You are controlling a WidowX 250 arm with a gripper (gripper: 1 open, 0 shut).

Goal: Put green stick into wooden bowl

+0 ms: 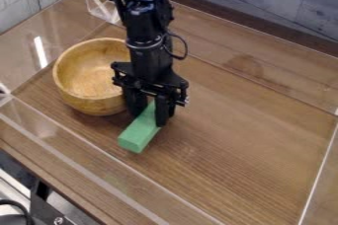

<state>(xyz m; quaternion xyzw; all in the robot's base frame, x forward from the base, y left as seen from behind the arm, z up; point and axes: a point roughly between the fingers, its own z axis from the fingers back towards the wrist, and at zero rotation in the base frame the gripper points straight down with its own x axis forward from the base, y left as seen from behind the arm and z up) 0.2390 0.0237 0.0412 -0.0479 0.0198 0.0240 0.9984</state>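
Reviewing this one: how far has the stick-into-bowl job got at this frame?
Reached so far: the gripper is down at the green stick, its fingers around the stick's upper end. Whether the grip is firm can't be told. Left to do: the stick lies outside the wooden bowl, so lifting, carrying and releasing it inside all remain.
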